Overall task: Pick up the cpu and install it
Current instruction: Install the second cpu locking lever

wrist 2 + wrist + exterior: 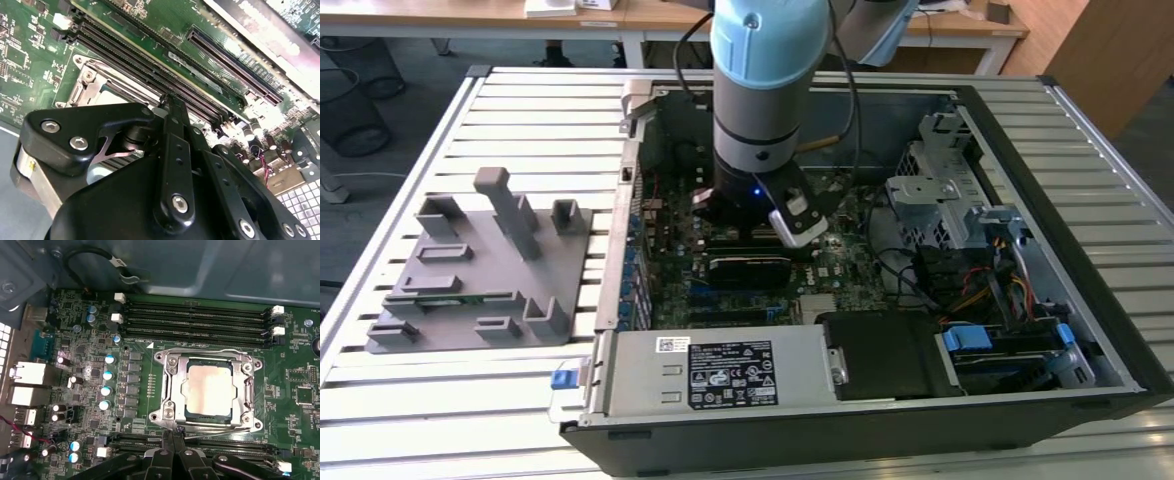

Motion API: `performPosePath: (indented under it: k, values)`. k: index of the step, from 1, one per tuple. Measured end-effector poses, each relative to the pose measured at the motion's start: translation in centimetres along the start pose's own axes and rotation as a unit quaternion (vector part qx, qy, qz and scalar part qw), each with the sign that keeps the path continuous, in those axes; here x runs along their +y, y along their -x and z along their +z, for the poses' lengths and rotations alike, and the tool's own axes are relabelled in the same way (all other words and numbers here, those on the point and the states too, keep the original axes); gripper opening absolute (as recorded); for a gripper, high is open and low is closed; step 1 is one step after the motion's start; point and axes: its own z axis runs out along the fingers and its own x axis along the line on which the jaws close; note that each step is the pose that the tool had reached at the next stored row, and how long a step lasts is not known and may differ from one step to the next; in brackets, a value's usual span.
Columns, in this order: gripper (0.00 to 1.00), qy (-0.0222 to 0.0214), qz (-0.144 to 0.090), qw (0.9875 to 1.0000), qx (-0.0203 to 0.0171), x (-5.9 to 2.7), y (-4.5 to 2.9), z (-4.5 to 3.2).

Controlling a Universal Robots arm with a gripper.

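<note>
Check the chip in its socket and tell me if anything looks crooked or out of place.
Nothing stands out. In the first wrist view the cpu lies flat and square inside the socket frame, its edges parallel to the frame. The end effector sits at the frame's edge, beside the chip. The memory slots nearby look undamaged.

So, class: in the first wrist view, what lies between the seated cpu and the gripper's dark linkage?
In the first wrist view, the socket frame's metal rim and its wire lever lie between the cpu and the gripper.

Silver-grey cpu (209,389) (green motherboard (90,385)).
</note>
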Motion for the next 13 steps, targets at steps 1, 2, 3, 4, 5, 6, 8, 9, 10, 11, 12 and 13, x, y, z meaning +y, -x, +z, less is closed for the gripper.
performPosePath:
  k: [1,2,3,4,5,6,8,9,10,11,12,13]
  values:
    - [0.11,0.0012,0.000,1.0000,-0.0001,-0.06,-0.06,0.01]
    - [0.11,0.0025,0.000,1.0000,-0.0002,-0.12,-0.13,0.03]
    - [0.11,0.0039,0.000,1.0000,-0.0002,-0.19,-0.21,0.04]
    - [0.11,0.0055,0.000,1.0000,-0.0003,-0.25,-0.28,0.05]
    - [0.11,0.0074,0.000,1.0000,-0.0004,-0.30,-0.33,0.05]
    - [0.11,0.0093,0.000,1.0000,-0.0006,-0.35,-0.38,0.06]
    - [0.11,0.0115,0.000,0.9999,-0.0007,-0.41,-0.47,0.10]
    - [0.11,0.0121,0.000,0.9999,-0.0007,-0.43,-0.52,0.14]
    - [0.11,0.0127,0.000,0.9999,-0.0008,-0.45,-0.59,0.17]
    - [0.11,0.0135,0.000,0.9999,-0.0008,-0.47,-0.68,0.21]
    - [0.11,0.0142,0.000,0.9999,-0.0008,-0.48,-0.76,0.24]
    - [0.11,0.0152,0.000,0.9999,-0.0009,-0.48,-0.85,0.27]
